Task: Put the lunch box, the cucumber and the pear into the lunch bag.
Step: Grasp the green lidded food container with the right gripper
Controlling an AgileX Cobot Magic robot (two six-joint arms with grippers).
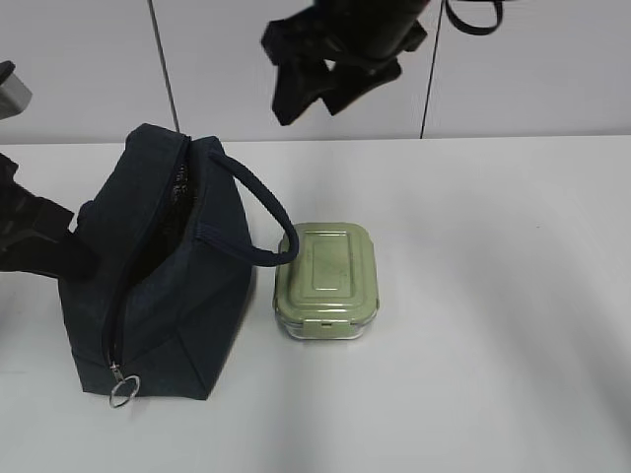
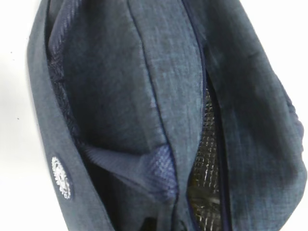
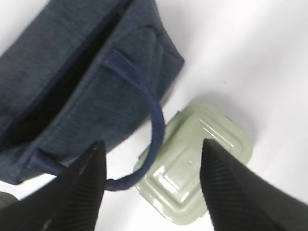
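Note:
The navy lunch bag (image 1: 168,296) stands at the left with its zip open and dark inside; the ring pull (image 1: 123,392) hangs at its front. The lunch box (image 1: 327,281), lid on, sits on the table just right of the bag, under the bag's loop handle (image 1: 258,212). My right gripper (image 1: 308,110) hovers high above them, open and empty. In the right wrist view its jaws (image 3: 153,144) frame the lunch box (image 3: 202,159) and handle (image 3: 156,125). My left arm (image 1: 35,241) presses the bag's left side; its fingers are hidden. Cucumber and pear are out of view.
The left wrist view is filled by the bag's fabric (image 2: 120,96) with silver lining (image 2: 207,144) showing through the open zip. White table (image 1: 493,296) stretches right of the lunch box. A white panelled wall (image 1: 552,69) runs behind.

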